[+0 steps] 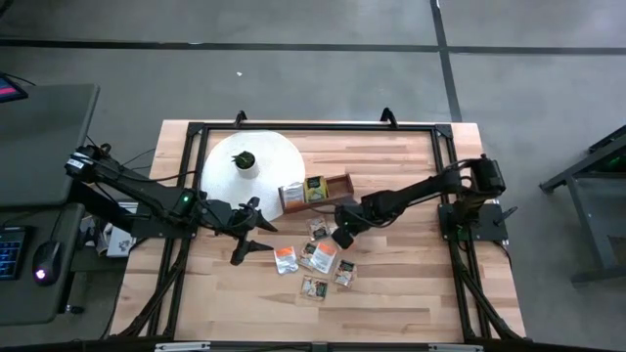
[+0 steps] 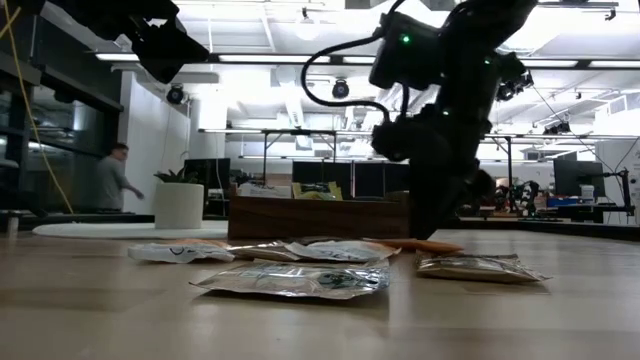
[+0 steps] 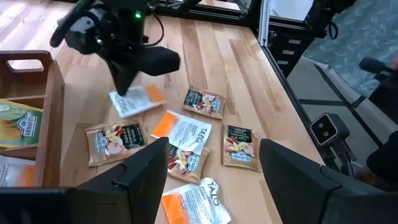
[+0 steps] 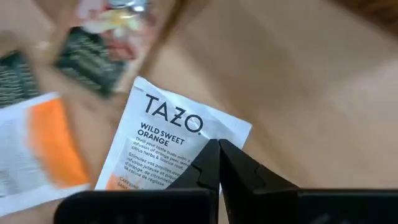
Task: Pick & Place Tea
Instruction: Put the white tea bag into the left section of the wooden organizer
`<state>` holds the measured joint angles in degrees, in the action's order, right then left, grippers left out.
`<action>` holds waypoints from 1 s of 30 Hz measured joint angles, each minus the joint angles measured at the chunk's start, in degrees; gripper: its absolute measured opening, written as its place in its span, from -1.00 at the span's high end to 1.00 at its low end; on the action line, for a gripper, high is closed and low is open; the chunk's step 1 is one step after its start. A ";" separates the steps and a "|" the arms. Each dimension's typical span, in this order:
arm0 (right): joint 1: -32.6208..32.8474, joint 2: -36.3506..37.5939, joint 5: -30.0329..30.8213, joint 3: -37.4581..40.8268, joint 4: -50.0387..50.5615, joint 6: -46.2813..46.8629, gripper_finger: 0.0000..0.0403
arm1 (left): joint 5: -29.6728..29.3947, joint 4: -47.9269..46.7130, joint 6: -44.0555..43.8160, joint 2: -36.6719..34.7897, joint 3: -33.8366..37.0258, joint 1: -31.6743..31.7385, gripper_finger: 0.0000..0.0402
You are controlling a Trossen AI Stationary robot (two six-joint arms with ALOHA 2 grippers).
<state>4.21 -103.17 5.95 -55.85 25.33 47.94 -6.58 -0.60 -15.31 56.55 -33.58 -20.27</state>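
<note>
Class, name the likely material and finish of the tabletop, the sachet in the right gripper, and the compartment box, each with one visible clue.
Tabletop: pale wood planks, visible seams and grain.
Tazo sachet pinched by the right gripper: probably printed paper, matte, flat and creased.
Box: brown wood, smooth finish, grain faintly visible.

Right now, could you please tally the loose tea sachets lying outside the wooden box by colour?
Orange-and-white sachets: 3, one of them pinched by the fingers of the right gripper
Brownish sachets: 4
Total: 7
</note>
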 joint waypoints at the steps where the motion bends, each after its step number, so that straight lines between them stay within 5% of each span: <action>1: 0.10 0.94 0.83 0.06 0.50 -0.04 0.99 | 0.00 0.00 -0.02 0.00 0.00 0.00 -0.24; 17: 0.48 3.95 -0.49 -0.09 -0.81 -0.37 0.81 | -0.02 -0.02 0.00 -0.02 0.00 0.00 -0.24; 30: -0.03 3.81 0.13 -0.18 -2.21 -3.58 -0.25 | -0.03 -0.02 0.00 -0.02 0.00 0.00 -0.24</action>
<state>4.18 -99.36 6.08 -56.03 23.12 44.36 -6.61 -0.62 -15.31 56.53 -33.58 -20.27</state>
